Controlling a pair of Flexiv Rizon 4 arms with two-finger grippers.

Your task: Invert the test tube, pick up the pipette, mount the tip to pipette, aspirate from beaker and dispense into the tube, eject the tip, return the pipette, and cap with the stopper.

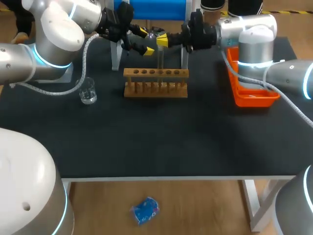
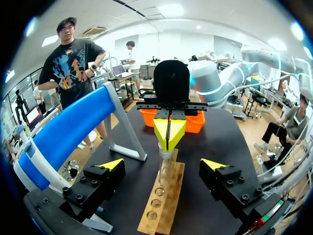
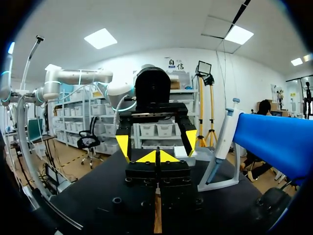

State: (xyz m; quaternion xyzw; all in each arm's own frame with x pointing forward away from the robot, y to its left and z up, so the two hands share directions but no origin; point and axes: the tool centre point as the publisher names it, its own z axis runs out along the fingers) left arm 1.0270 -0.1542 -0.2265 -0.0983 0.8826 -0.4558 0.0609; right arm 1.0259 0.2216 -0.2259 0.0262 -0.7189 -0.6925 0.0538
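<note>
— Starting from the left?
— Spotting the beaker [image 1: 88, 93] there, well apart from the action. Then the left gripper [image 1: 145, 41]: spread wide, holding nothing, pointed at the test tube [image 1: 160, 58], near but not touching.
— And the tube?
— Upright at the wooden rack [image 1: 155, 83], lower end at or in a hole, hard to tell. At its top the right gripper [image 1: 162, 40], shut on nothing.
— Which step, then?
— Probably the first: inverting. Not yet touching the pipette [image 3: 226, 132], parked on its stand behind.
— Calling for what next?
— Likely opening the right gripper, minding those open fingers alongside.
</note>
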